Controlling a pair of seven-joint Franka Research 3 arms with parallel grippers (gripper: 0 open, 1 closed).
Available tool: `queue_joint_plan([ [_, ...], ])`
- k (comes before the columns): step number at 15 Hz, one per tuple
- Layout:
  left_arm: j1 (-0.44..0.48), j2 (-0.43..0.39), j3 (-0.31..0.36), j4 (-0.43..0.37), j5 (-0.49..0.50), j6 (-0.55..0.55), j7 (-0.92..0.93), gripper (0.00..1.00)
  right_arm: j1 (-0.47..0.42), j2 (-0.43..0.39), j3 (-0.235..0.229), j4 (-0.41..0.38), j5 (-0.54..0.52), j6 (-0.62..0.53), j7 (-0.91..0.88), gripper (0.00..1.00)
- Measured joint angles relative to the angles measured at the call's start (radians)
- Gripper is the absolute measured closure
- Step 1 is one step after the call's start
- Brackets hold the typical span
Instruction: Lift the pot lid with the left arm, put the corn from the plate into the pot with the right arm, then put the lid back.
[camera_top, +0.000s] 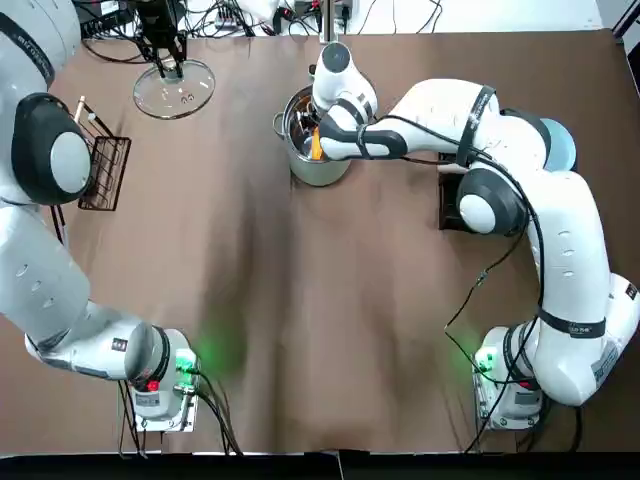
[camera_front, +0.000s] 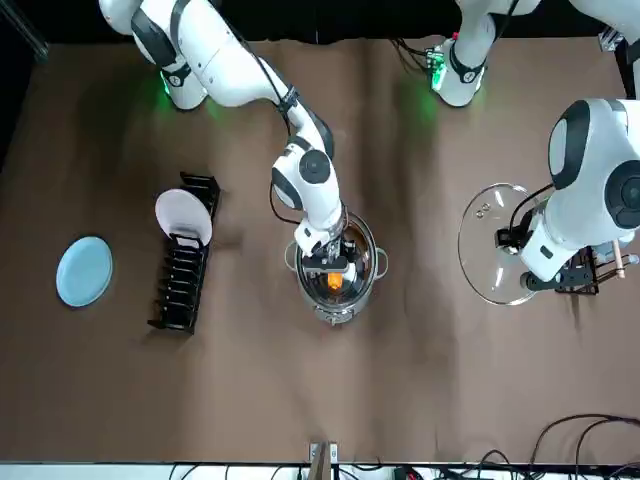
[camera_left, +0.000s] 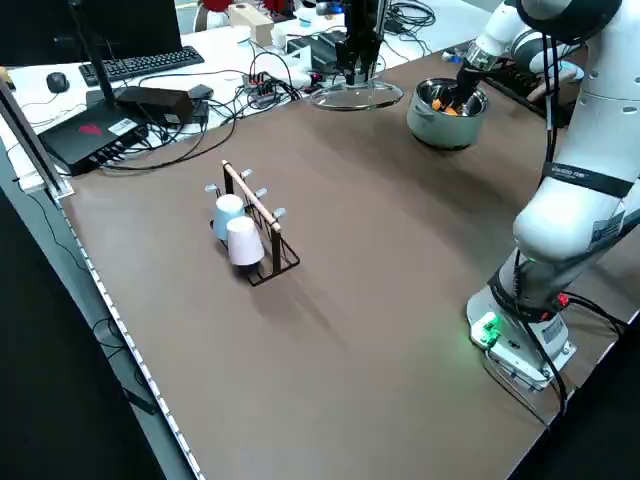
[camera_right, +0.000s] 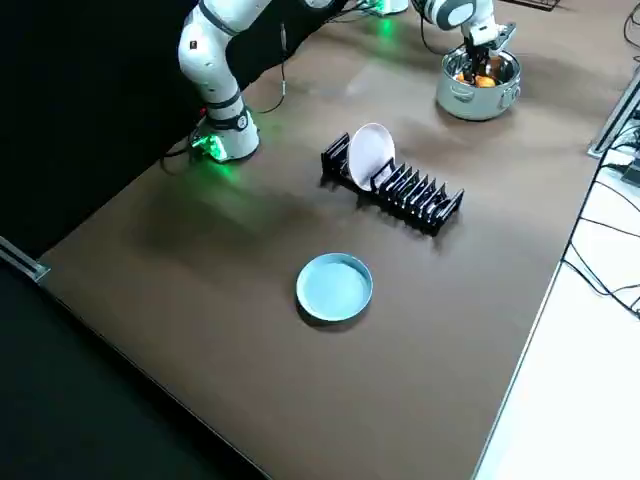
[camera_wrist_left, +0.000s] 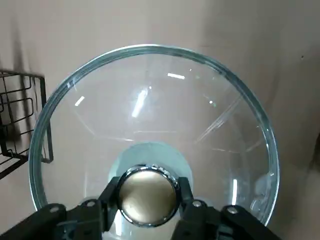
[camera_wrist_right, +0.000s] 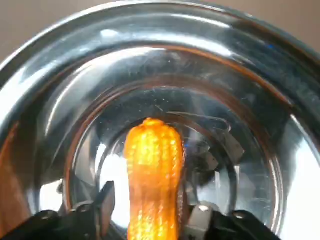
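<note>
**Item: right gripper** (camera_wrist_right: 152, 212). Narrow, its fingers set close against either side of the corn (camera_wrist_right: 152, 170) and, by the look of it, carrying it. It stands inside the mouth of the pot (camera_front: 372, 262), below the rim.

**Item: corn.** Sits directly between the right gripper's fingers and runs out past their tips. Its long axis follows the fingers, with the free end pointing away from the gripper toward the pot floor. The pot wall rings it on all sides, so a release here should drop it inside.

**Item: left gripper** (camera_wrist_left: 148, 200). Closed on the knob (camera_wrist_left: 148, 190) of the glass lid (camera_wrist_left: 150, 100), which hangs beneath it, rim level. The pot lies well apart from this gripper, on the side toward the right arm.

**Note on clearance.** The right gripper fills the pot opening, so the lid's way back is judged blocked until that arm rises out.
</note>
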Motion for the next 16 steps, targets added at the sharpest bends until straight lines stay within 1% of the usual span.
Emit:
queue_joint_plan([
  [3, 0.0, 0.0, 0.0, 0.0, 0.0, 0.001, 0.0, 0.49, 0.003, -0.013, 0.0, 0.01, 0.0, 0.0, 0.003, 0.07],
  [4, -0.001, 0.0, 0.0, 0.0, 0.0, 0.002, -0.003, 0.49, 0.003, -0.02, 0.0, 0.016, 0.0, -0.001, 0.005, 0.01],
  [7, -0.011, 0.0, -0.022, -0.001, -0.002, 0.049, -0.027, 0.49, 0.001, -0.06, -0.001, 0.025, 0.0, -0.01, 0.02, 0.01],
  [9, -0.041, 0.0, -0.041, -0.002, -0.002, 0.089, -0.084, 0.49, -0.001, -0.09, -0.004, 0.027, 0.0, -0.023, 0.022, 0.01],
  [14, -0.208, 0.014, -0.052, -0.01, -0.003, 0.216, -0.296, 0.49, -0.052, -0.199, -0.005, 0.032, 0.0, -0.171, 0.011, 0.01],
  [16, -0.271, 0.033, -0.052, -0.012, -0.002, 0.264, -0.37, 0.49, -0.078, -0.24, -0.005, 0.032, 0.0, -0.253, -0.049, 0.01],
])
